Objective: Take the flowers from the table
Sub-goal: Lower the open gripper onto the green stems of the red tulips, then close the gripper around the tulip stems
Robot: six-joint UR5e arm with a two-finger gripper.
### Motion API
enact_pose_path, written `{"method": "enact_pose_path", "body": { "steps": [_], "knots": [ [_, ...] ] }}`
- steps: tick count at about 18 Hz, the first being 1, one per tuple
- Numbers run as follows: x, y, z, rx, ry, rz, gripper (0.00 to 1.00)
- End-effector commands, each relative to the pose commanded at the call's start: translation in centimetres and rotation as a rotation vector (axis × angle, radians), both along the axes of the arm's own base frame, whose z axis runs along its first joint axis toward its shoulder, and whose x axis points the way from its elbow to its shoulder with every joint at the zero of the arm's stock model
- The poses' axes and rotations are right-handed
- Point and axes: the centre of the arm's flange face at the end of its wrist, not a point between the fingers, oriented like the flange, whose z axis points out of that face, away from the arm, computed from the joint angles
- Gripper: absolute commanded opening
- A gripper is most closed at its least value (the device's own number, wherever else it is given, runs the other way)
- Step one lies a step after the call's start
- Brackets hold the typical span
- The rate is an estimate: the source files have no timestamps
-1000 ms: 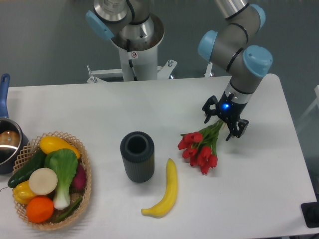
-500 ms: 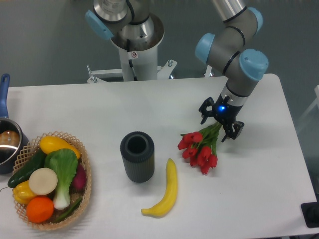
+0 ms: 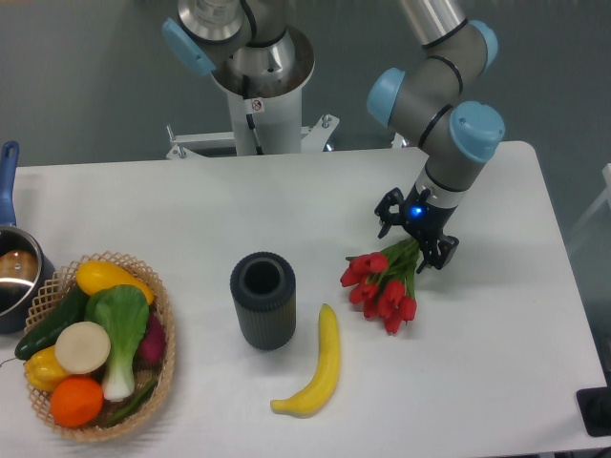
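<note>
Tulips make up the flowers point(image 3: 382, 289) — a small bunch of red buds, closed and glossy, crowded together at the lower left end of the bundle, with green stems and narrow leaves running up and to the right. The bunch lies flat on the white surface point(image 3: 496, 363), right of centre, tilted on a diagonal. Its red heads fan out slightly in two loose clusters, one nearer the middle of the surface and one pointing toward the front edge.

At the stem end sits the tool point(image 3: 411, 237), black, with a small blue light glowing on its body. Its two fingers are spread apart, one on each side of the green stems, and the stems pass between them; whether the fingers touch the stems cannot be told from this view. The tool is released, not clamped on anything. Above it rises the arm's grey wrist with light blue caps.

Left of the flowers lies a yellow banana point(image 3: 316, 367), curved, near the front of the surface and apart from the buds. Further left stands a dark ribbed cylinder cup point(image 3: 263, 299), upright, its mouth open. At the far left a woven basket point(image 3: 162, 353) holds mixed vegetables and fruit — and beside it, at the edge, a pot point(image 3: 13, 272) with a blue handle shows partly.
</note>
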Motion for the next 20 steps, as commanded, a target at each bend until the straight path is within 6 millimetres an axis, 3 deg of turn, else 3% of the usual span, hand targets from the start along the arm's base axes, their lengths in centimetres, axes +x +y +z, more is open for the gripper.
{"method": "enact_pose_path", "body": {
  "steps": [7,13,20],
  "knots": [
    [-0.07,0.19,-0.29,0.001,0.009,0.004,0.97],
    [0.08,0.51,-0.15,0.003,0.011,0.001,0.59],
    [0.09,0.63,0.39,0.007,0.014,0.021,0.37]
  ]
}}
